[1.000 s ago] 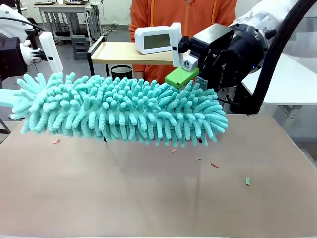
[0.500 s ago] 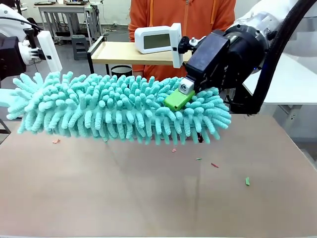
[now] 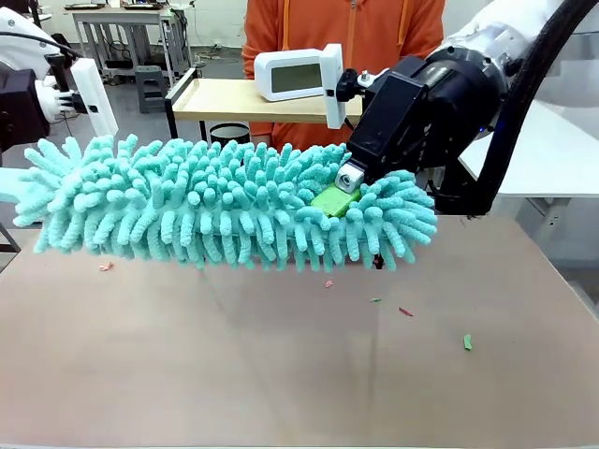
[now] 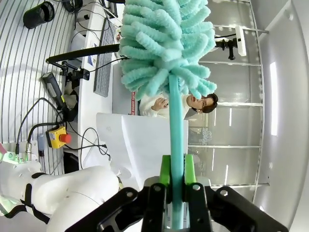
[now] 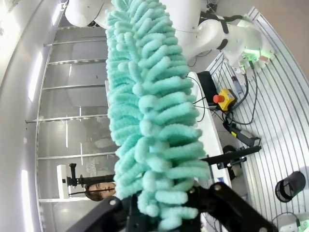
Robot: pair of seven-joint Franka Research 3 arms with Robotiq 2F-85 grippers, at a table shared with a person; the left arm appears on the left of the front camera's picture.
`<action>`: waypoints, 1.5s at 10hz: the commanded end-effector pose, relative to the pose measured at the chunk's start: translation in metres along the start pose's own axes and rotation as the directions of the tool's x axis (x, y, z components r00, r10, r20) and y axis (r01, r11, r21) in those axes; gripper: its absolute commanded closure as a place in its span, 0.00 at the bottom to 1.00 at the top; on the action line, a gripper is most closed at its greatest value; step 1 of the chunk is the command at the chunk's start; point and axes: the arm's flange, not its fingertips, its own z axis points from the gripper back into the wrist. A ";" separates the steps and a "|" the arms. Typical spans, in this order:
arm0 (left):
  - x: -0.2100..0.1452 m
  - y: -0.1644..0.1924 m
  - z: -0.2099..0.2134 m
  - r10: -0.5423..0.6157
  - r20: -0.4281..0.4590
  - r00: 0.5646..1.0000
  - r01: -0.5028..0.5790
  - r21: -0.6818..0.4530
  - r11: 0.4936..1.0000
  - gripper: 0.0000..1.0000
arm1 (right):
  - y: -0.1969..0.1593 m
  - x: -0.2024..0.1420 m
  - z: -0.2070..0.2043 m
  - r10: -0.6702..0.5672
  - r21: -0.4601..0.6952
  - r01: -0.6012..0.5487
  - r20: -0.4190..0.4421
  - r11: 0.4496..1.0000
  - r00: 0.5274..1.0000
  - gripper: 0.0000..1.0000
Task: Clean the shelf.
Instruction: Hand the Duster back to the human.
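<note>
Above the brown table [image 3: 299,374], a teal duster [image 3: 225,201] hangs level btwn both arms. Left gripper [image 4: 176,186] pinches its handle [image 4: 175,145]; right gripper [image 3: 344,192] is clamped into the fluffy head's far end. Shelf [image 3: 225,98] stands behind the duster, in front of a person [image 3: 344,28] in orange.
</note>
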 end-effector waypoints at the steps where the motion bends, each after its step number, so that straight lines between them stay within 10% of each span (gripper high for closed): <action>1: 0.001 -0.004 -0.004 -0.001 0.009 1.000 0.001 -0.008 1.000 0.88 | 0.001 0.002 0.001 0.024 -0.006 -0.024 -0.030 1.000 0.999 1.00; 2: -0.001 -0.006 -0.005 0.000 0.017 1.000 0.000 0.004 1.000 0.33 | 0.001 0.002 0.001 0.024 -0.007 -0.025 -0.033 1.000 0.999 1.00; 3: -0.005 -0.012 -0.005 -0.020 0.046 0.999 0.019 0.022 1.000 0.31 | 0.001 0.001 0.002 0.028 -0.005 -0.028 -0.031 1.000 0.999 1.00; 4: -0.010 -0.019 -0.002 -0.045 0.122 0.991 0.039 0.053 0.998 0.00 | 0.002 -0.001 0.006 0.033 -0.002 -0.033 -0.022 0.999 0.999 1.00; 7: -0.037 -0.031 0.019 -0.099 0.375 0.922 0.059 0.117 0.991 0.06 | 0.005 -0.008 0.018 0.050 -0.004 -0.050 0.016 0.999 0.999 1.00; 9: -0.076 -0.027 0.050 -0.089 0.660 0.746 -0.023 0.159 0.987 0.00 | 0.010 -0.021 0.031 0.056 -0.003 -0.056 0.037 0.998 0.998 1.00; 11: -0.133 -0.034 0.081 -0.163 0.893 0.420 -0.078 0.215 0.974 0.00 | 0.021 -0.044 0.057 0.081 -0.006 -0.081 0.086 0.997 0.993 1.00; 14: -0.209 -0.038 0.102 -0.248 0.966 -0.069 -0.091 0.241 0.966 0.00 | 0.048 -0.099 0.114 0.130 -0.094 -0.106 0.314 0.990 0.940 1.00; 15: -0.225 -0.034 0.104 -0.233 0.963 -0.135 -0.092 0.222 0.971 0.00 | 0.057 -0.120 0.135 0.159 -0.128 -0.113 0.453 0.985 0.877 1.00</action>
